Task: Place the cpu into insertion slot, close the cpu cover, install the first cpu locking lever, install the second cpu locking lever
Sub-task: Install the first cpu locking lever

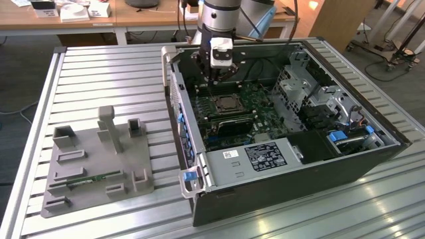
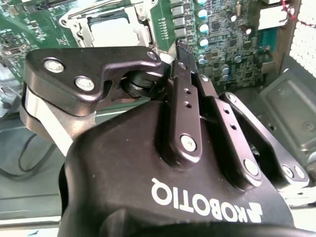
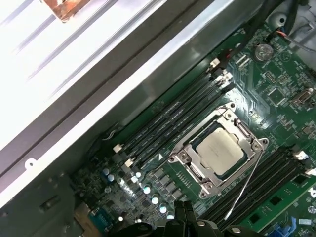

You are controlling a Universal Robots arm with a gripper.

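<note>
The cpu (image 3: 220, 152), a silvery square chip, lies in the insertion slot (image 3: 183, 159) on the green board. The cpu cover (image 3: 237, 129) lies flat around it as a metal frame. One thin locking lever (image 3: 244, 190) sticks out at an angle from the socket's corner, over the memory slots. My gripper (image 3: 181, 219) hovers above the board a short way from the socket, shut with nothing between its fingers. From the exterior view the gripper (image 1: 214, 84) hangs inside the open computer case, just behind the socket (image 1: 229, 103). In the second wrist view, the socket (image 2: 116, 29) lies beyond the fingertips (image 2: 174, 54).
Long black memory slots (image 3: 170, 121) flank the socket on both sides. The case wall (image 1: 178, 94) rises close at the exterior view's left of the gripper. Drive cages (image 1: 312, 94) and a power supply (image 1: 265, 157) occupy the rest. A grey fixture (image 1: 99, 159) sits on the slatted table.
</note>
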